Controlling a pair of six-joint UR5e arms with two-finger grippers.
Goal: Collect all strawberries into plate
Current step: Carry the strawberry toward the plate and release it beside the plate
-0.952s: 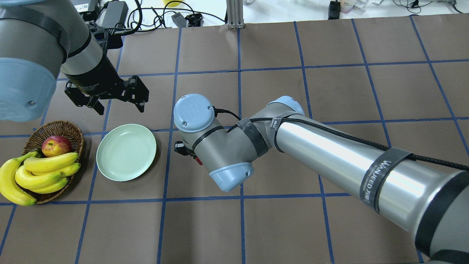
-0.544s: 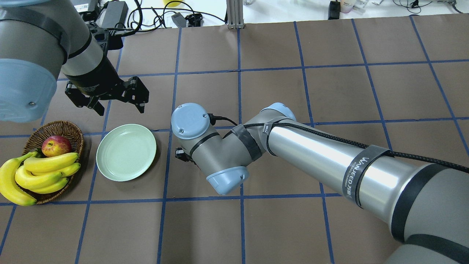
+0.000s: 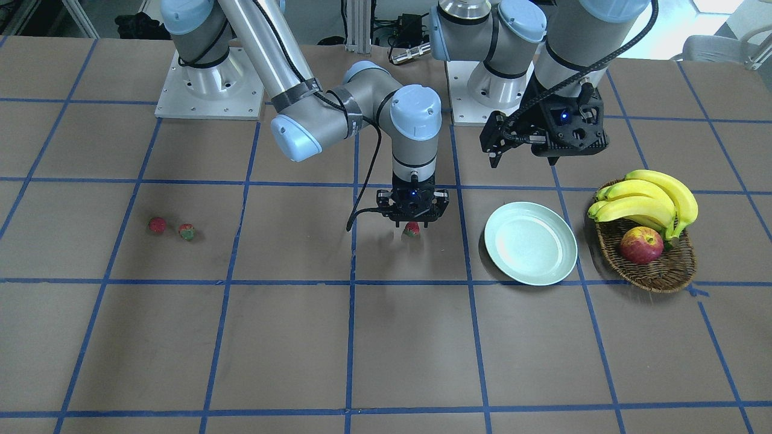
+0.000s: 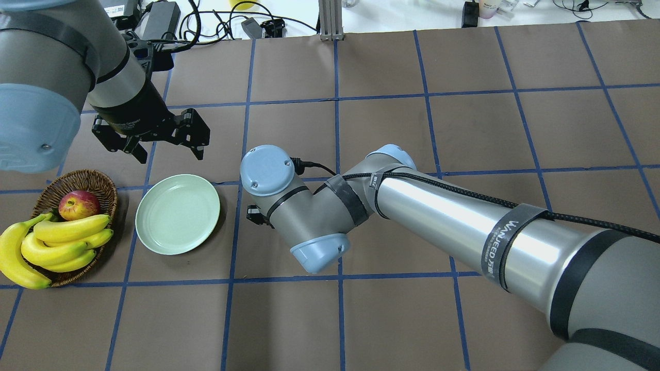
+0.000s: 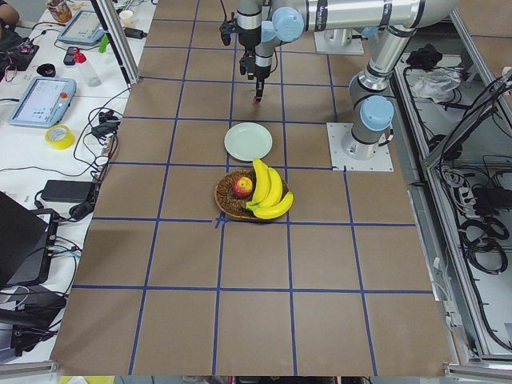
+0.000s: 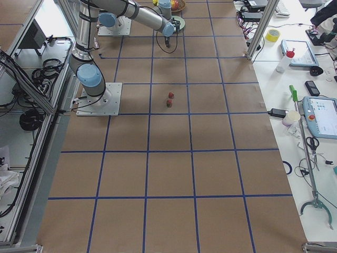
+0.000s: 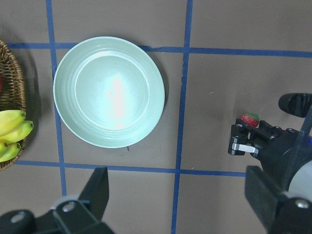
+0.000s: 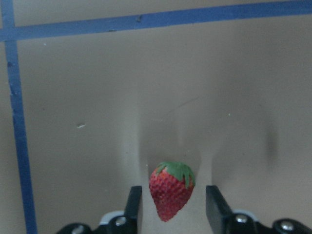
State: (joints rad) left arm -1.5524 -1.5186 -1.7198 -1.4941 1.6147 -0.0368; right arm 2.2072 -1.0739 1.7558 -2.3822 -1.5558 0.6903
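Strawberry [image 8: 170, 190], red with a green cap, sits between the fingers of the right gripper [image 3: 413, 222], near the plate [image 3: 531, 243]. A blue tape line [image 7: 183, 122] runs between berry and plate. The right wrist view shows the jaws slightly apart, with a thin gap on either side of the berry; whether it rests on the table is unclear. The overhead view hides berry and gripper under the right arm's wrist. The left gripper [image 4: 169, 154] hangs near the plate, jaws wide apart. A basket [image 3: 660, 280] of bananas [image 3: 651, 199] and an apple [image 3: 640, 245] stands just beside the plate, opposite the berry. Two other strawberries [image 3: 157, 225] [image 3: 187, 231] lie side by side, well apart from the plate.
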